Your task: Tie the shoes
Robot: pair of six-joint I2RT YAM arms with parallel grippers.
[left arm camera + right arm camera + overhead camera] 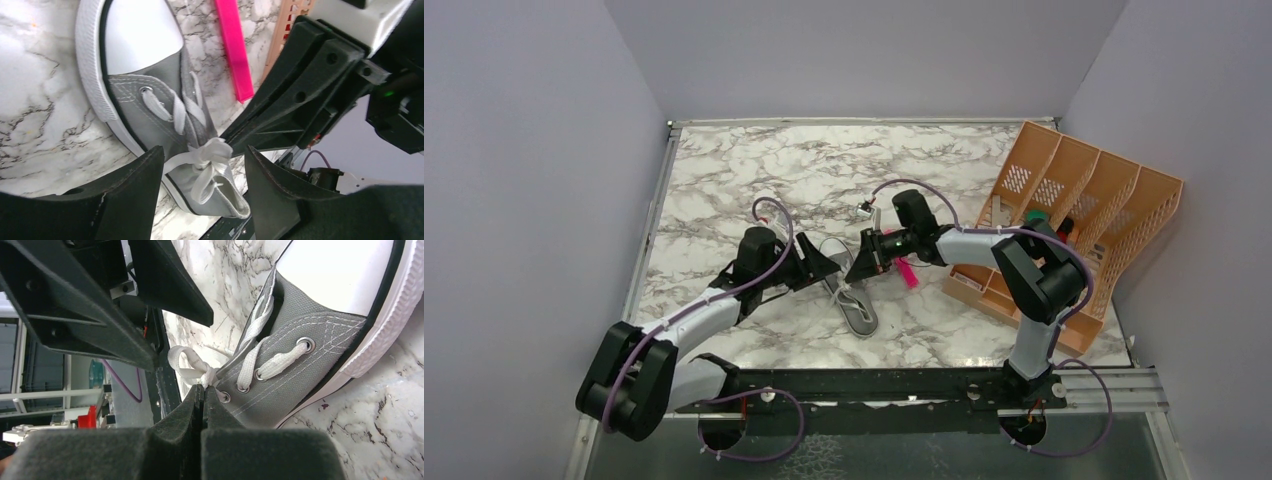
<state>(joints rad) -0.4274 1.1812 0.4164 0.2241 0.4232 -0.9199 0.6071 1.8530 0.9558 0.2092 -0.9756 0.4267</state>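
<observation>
The grey sneaker (852,296) with a white toe cap lies on the marble table between both grippers. It also shows in the left wrist view (150,85) and the right wrist view (300,365). My left gripper (827,263) is open, its fingers (135,195) on either side of the white lace knot (210,152) at the top of the tongue. My right gripper (862,266) is shut, its fingertips (204,391) pinched on the white lace (192,367) right at the knot by the top eyelets.
A pink bar (907,272) lies just right of the shoe, also in the left wrist view (234,45). An orange mesh file organizer (1074,220) stands at the right. Grey walls enclose the table (754,160). The two grippers are almost touching over the shoe.
</observation>
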